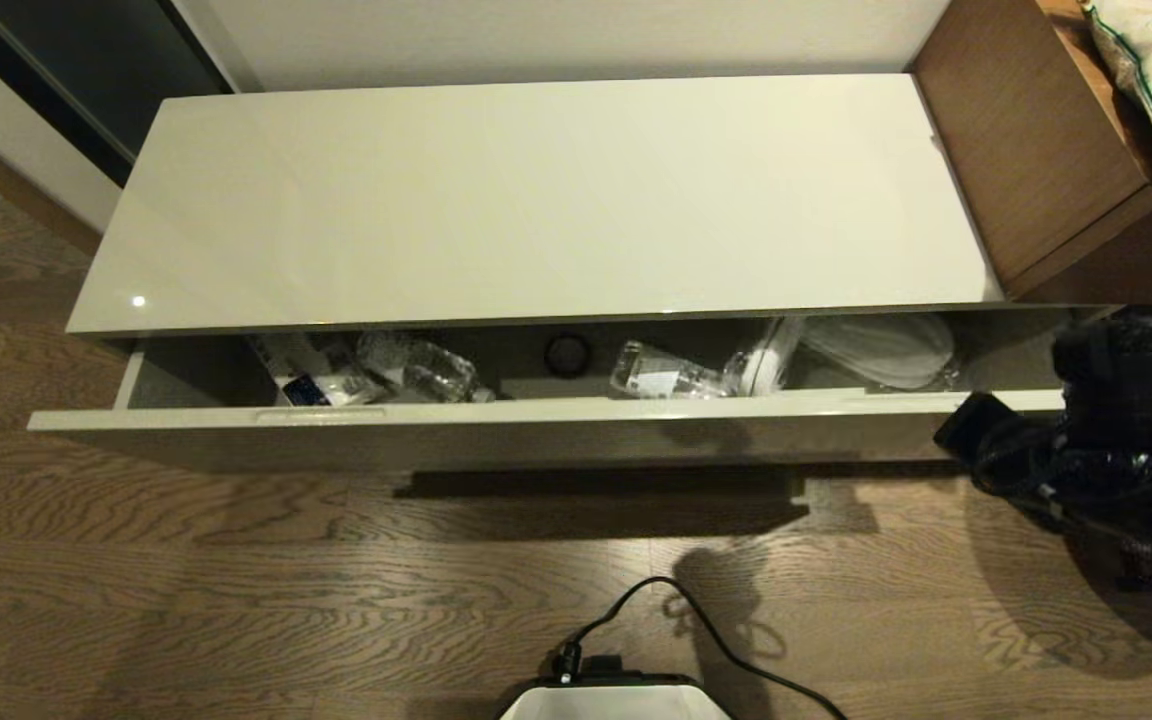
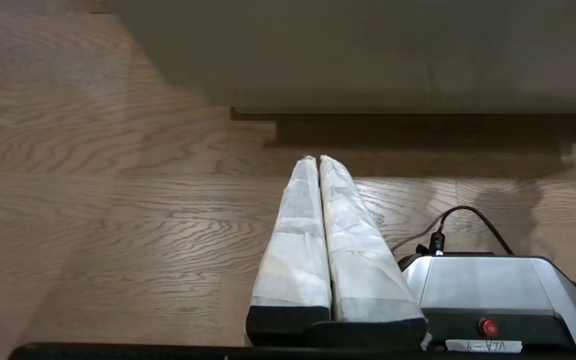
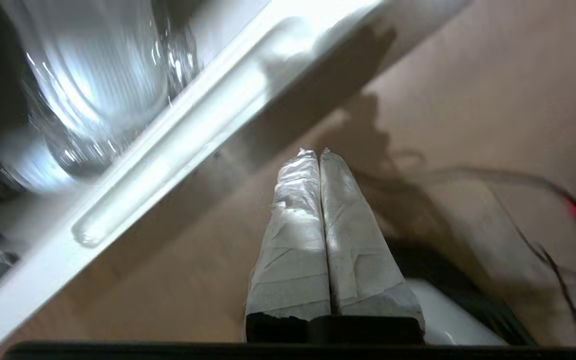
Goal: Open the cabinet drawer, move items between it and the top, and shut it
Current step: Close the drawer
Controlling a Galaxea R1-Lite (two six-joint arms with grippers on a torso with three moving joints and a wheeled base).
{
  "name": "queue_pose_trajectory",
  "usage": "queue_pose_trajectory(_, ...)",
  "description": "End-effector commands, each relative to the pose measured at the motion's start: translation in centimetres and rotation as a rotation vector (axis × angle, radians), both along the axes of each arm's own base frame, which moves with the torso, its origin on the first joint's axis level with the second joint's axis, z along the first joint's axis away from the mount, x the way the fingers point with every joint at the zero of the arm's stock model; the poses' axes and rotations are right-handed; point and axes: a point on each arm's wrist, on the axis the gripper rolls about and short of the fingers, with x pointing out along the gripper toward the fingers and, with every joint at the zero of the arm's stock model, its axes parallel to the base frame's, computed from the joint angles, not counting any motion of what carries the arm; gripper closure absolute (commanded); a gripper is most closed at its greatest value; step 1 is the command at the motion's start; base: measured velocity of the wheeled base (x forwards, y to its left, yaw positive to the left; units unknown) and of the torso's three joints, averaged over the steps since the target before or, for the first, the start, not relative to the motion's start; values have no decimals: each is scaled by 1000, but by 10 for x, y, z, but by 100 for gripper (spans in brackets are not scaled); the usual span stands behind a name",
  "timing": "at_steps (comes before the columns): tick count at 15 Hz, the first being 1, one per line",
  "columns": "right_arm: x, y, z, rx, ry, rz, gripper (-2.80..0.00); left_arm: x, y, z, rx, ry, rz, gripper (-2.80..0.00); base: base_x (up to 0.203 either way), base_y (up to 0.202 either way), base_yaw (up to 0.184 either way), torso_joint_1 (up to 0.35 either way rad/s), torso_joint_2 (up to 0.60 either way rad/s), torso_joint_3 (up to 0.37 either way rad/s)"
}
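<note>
My right gripper (image 3: 319,151) has its 2 wrapped fingers (image 3: 293,240) pressed together, holding nothing, hanging over the wood floor (image 3: 468,100) just outside the cabinet drawer (image 1: 536,412) front, near 1 oblong slot (image 3: 168,150) in the rim. My left gripper (image 2: 318,158) is also pressed together and empty, low over the floor beside the robot base (image 2: 488,285), well apart from the drawer. The drawer stands pulled out, its long axis running across in front of both grippers. Inside, beyond the right gripper, lie the bagged slippers (image 1: 876,348); clear water bottles (image 1: 421,370) sit further toward my left. The top (image 1: 536,190) is a glossy cream panel above the drawer, with a brown desk (image 1: 1036,150) at its right end.
</note>
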Motion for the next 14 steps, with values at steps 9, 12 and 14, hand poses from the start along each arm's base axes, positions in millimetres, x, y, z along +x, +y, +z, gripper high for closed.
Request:
queue_pose_trajectory(9,15,-34,62,51,-102,-152,0,0,0,0,0,0,0,0,0,0,0,0,0,0)
queue_pose_trajectory(12,2,-35,71,51,-109,-148,0,0,0,0,0,-1,0,0,0,0,0,0,0,0)
queue_pose_trajectory(14,-12,-36,79,49,-114,-145,0,0,0,0,0,-1,0,0,0,0,0,0,0,0)
